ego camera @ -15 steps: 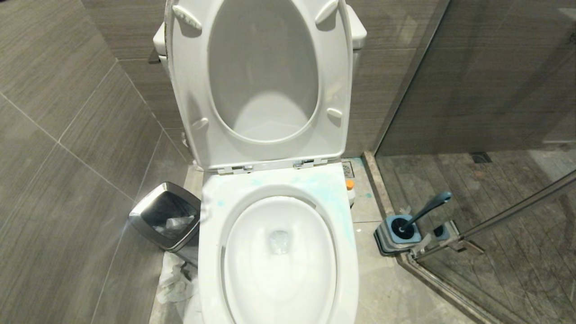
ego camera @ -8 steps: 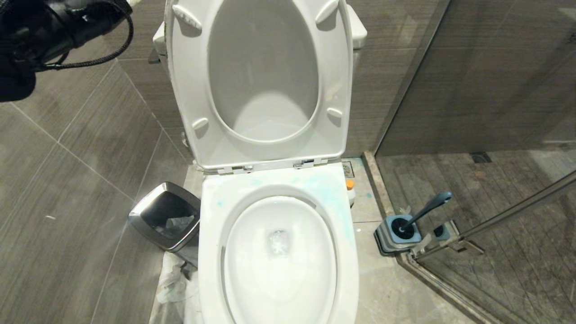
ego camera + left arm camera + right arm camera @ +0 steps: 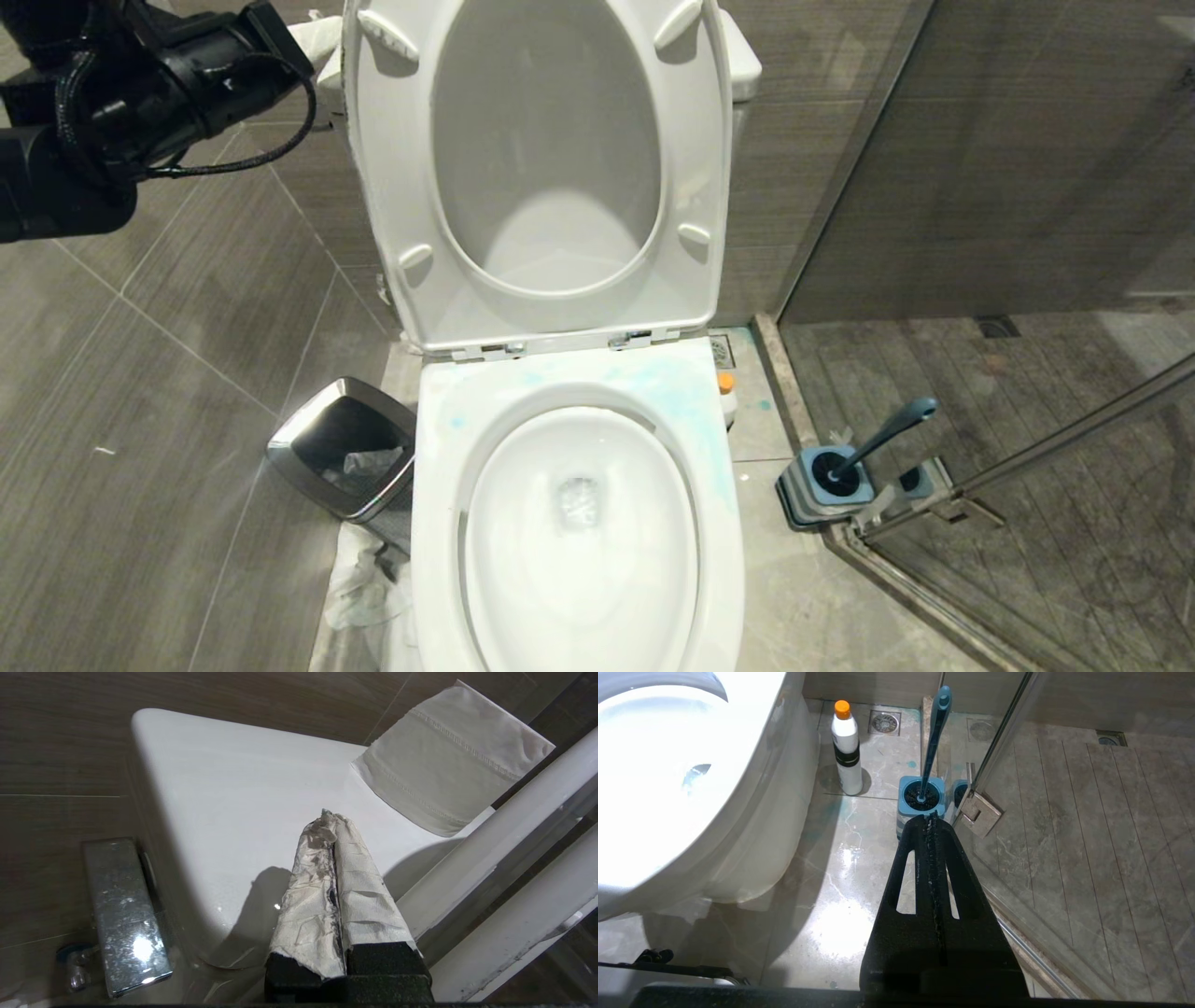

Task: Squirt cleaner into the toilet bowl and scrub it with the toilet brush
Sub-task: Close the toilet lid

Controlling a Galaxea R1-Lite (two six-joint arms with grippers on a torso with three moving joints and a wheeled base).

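The toilet bowl point(image 3: 579, 523) lies nearest, at 6 o'clock in the head view, seat and lid up. At 3 o'clock the toilet brush point(image 3: 878, 443) stands in its holder point(image 3: 826, 485); the cleaner point(image 3: 846, 746) stands on the floor between holder and toilet. The right gripper point(image 3: 930, 826) hangs empty, fingers together, pointing toward the holder. Far at 10 o'clock, the left gripper point(image 3: 332, 821), also pressed together and wrapped in paper, hovers over the tank point(image 3: 243, 793). I think the seat and lid come down next: keep the left gripper shut, tip them forward from behind
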